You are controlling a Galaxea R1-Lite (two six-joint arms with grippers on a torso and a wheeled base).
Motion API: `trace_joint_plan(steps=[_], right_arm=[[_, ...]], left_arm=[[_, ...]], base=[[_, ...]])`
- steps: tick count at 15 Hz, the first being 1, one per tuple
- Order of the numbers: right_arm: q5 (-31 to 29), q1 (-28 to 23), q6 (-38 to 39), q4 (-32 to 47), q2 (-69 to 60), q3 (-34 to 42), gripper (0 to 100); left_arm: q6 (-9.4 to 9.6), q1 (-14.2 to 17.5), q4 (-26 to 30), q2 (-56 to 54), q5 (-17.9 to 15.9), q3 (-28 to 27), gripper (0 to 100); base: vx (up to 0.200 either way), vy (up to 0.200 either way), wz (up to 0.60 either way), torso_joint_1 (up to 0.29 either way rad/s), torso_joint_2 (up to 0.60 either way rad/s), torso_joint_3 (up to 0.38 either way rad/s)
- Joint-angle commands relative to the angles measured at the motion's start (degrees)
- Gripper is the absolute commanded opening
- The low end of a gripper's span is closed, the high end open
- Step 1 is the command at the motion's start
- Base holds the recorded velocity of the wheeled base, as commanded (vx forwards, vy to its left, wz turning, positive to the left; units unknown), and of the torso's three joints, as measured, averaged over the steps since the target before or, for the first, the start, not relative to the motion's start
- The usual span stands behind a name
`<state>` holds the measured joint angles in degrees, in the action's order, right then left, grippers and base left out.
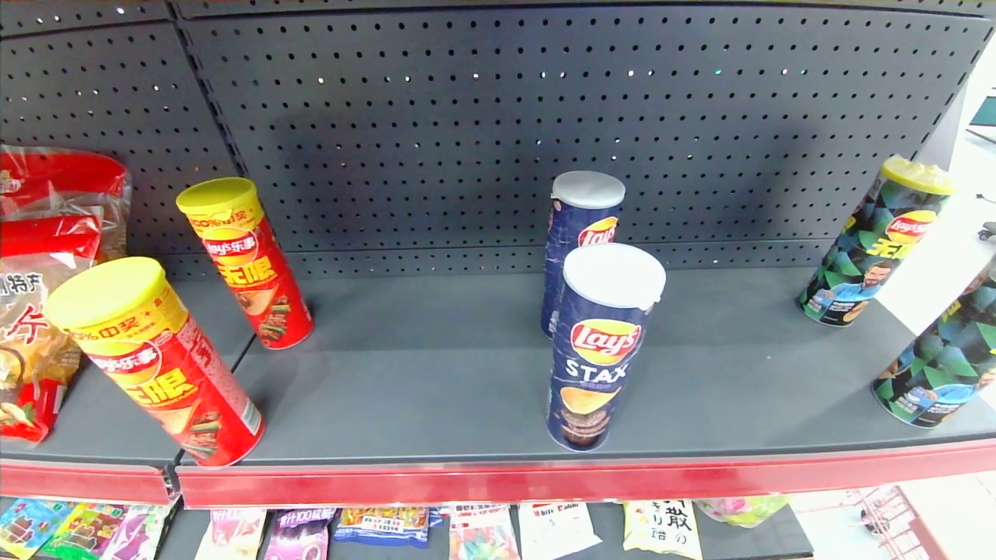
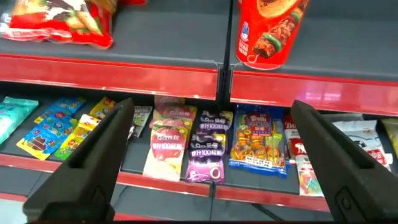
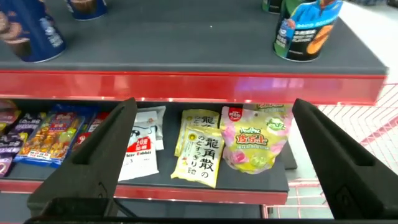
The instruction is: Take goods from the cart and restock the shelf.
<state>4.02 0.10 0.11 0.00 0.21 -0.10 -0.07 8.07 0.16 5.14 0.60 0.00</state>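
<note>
**Both grippers spread and empty before the shelving; chip cans on the upper deck**

Head view: I see the upper shelf (image 1: 436, 389), a grey deck with a red front lip, backed by a perforated panel (image 1: 467, 117). Six chip cans stand on their bases in three pairs.
- **Left:** the front red can (image 1: 156, 362), yellow-lidded, is near the lip. The rear red can (image 1: 245, 260) is closer to the panel.
- **Middle:** the front blue can (image 1: 603, 346), white-lidded, stands just before the rear blue can (image 1: 580, 233) and partly covers it.
- **Right:** the rear green can (image 1: 875, 241) is near the panel. The front green can (image 1: 938, 365) is cut by the picture's edge.

Snack bags (image 1: 47, 257) lie at the deck's far left. Below, the lower shelf (image 1: 770, 540) carries a row of flat packets (image 1: 482, 533).

Left wrist view: my left gripper (image 2: 211, 168) sits in front of the shelving, facing the packets on the lower shelf. Its black fingers (image 2: 93, 168) are spread wide with nothing between them. The front red can's base shows at the red lip.

Right wrist view: my right gripper (image 3: 211, 162) is likewise spread and empty. It faces the lower shelf beneath the front green can, and a blue can's base is also visible. A red wire frame (image 3: 373, 118) shows beside the shelving; I cannot tell whether it is the cart.
</note>
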Motion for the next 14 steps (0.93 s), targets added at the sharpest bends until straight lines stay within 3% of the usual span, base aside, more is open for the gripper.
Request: trace_joint_plan(steps=[1, 2, 10, 14], right_arm=[[0.02, -0.01, -0.02, 0.0, -0.12, 0.01, 100], [0.02, -0.01, -0.02, 0.0, -0.12, 0.01, 100], [0.02, -0.01, -0.02, 0.0, -0.12, 0.01, 100], [0.02, -0.01, -0.02, 0.0, -0.12, 0.01, 100]], left_arm=[[-0.01, 0.02, 0.02, 0.3, 0.02, 0.0, 100], [-0.01, 0.02, 0.02, 0.3, 0.02, 0.0, 100], [-0.01, 0.02, 0.02, 0.3, -0.07, 0.0, 100], [-0.1, 0.02, 0.02, 0.39, 0.02, 0.0, 100]], base=[[0.0, 0.0, 0.0, 0.0, 0.0, 0.0], [0.0, 0.0, 0.0, 0.0, 0.0, 0.0], [0.0, -0.2, 0.0, 0.009, 0.0, 0.001], [0.0, 0.0, 0.0, 0.0, 0.0, 0.0]])
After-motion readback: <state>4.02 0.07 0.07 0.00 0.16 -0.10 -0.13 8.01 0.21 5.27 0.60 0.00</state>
